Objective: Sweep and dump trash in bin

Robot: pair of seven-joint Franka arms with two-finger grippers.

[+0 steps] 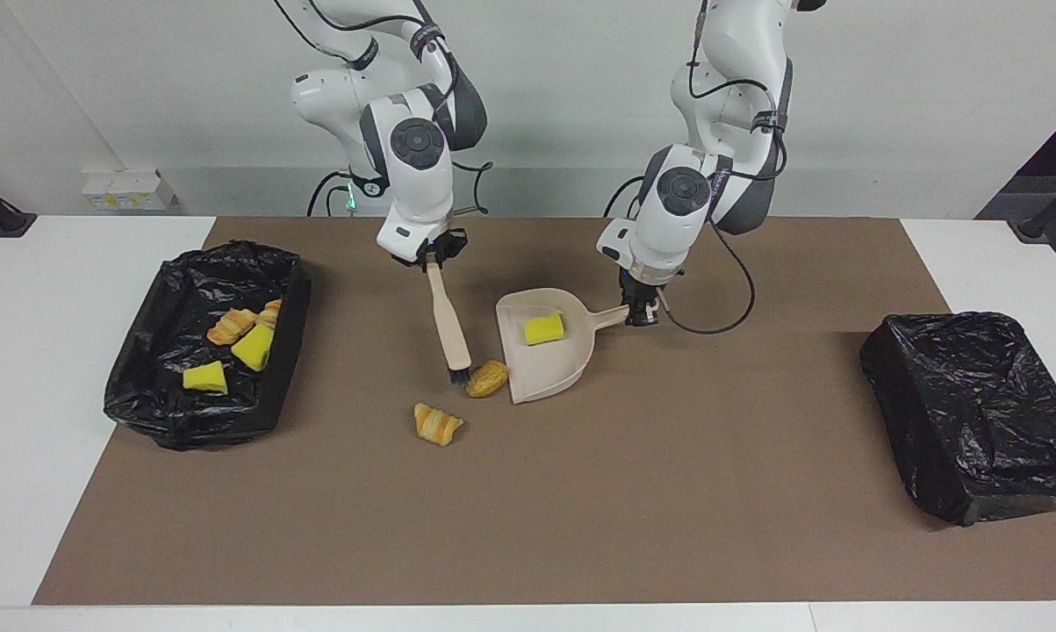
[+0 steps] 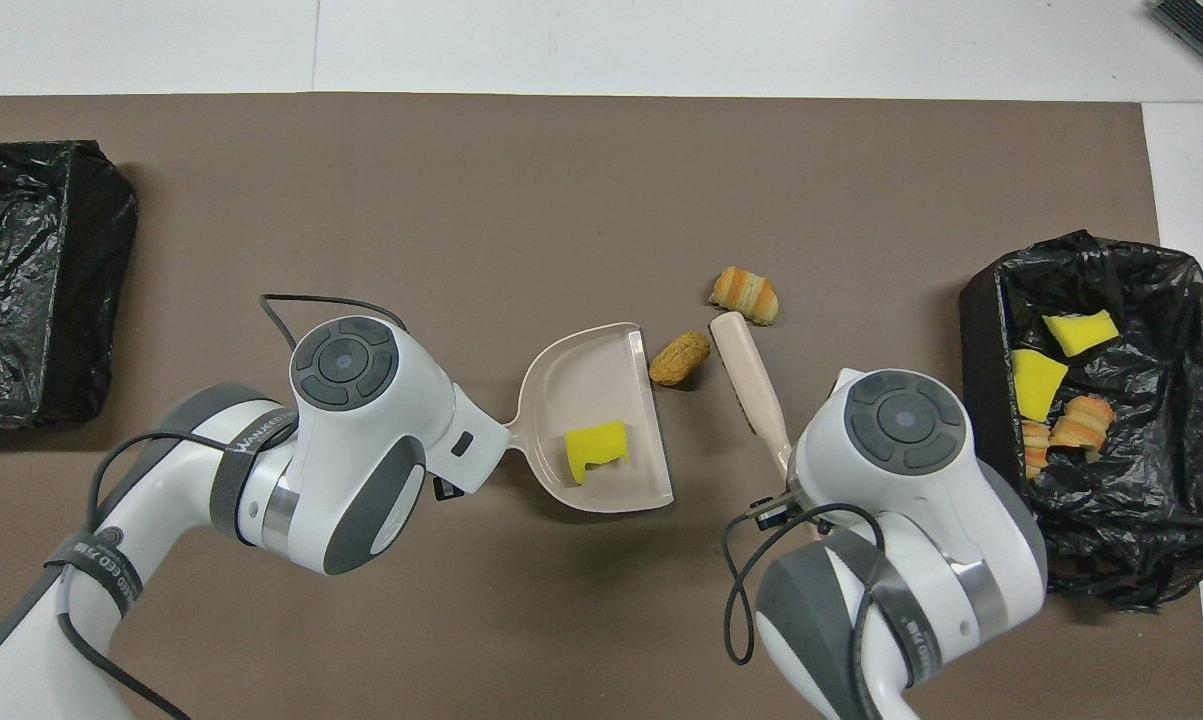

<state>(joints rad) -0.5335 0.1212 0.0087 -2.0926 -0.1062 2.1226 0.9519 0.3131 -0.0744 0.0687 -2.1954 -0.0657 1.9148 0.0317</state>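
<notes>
The right gripper [image 1: 429, 257] clamps the brush [image 1: 449, 326] beside a tan bread bit [image 1: 487, 378], and the left gripper [image 1: 640, 309] clamps the dustpan [image 1: 552, 360] holding a yellow sponge chunk [image 1: 544, 329]

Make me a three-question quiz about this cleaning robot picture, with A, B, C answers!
1. Where is the yellow sponge nearest the arms?
A. in the dustpan
B. on the mat
C. under the brush

2. How many trash bits still lie on the mat?
A. none
B. two
C. five

3. What is the right gripper doing?
A. hanging open
B. holding the brush
C. holding a bin

Answers:
1 A: the sponge sits inside the dustpan, whose handle the left gripper holds.
2 B: a bun by the dustpan's lip and a croissant lie on the mat.
3 B: the right gripper is shut on the brush handle.
</notes>
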